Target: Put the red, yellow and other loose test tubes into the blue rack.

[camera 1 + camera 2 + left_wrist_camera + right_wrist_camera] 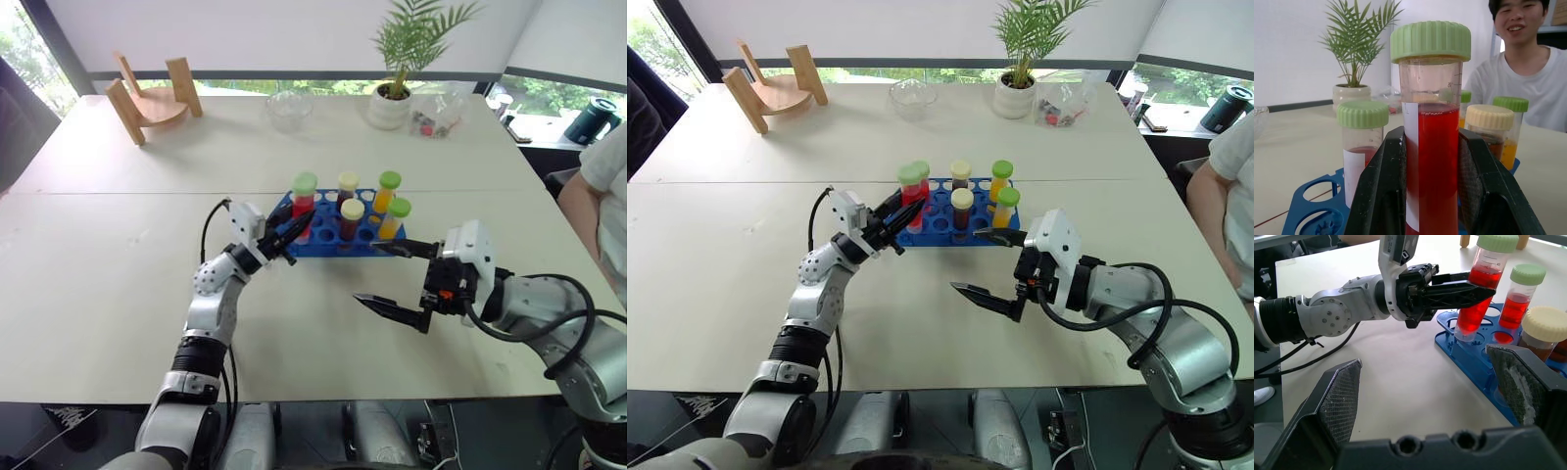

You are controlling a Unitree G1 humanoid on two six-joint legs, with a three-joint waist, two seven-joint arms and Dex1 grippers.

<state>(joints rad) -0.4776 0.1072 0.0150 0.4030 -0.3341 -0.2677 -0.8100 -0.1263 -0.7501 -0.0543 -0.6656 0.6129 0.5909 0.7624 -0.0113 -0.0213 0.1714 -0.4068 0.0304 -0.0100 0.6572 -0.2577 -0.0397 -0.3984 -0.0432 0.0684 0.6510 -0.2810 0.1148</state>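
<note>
Left gripper clamped on red tube, its base tilted above blue rack; right gripper wide open, empty, near rack

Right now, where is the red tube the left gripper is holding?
The red tube is clamped in the left gripper, tilted, its tip just above the blue rack's left end, beside another red tube.

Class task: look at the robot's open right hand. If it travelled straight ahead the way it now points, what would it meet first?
Probably the left arm: the open right hand points left across the table, past the rack's near edge, though depth is uncertain.
</note>
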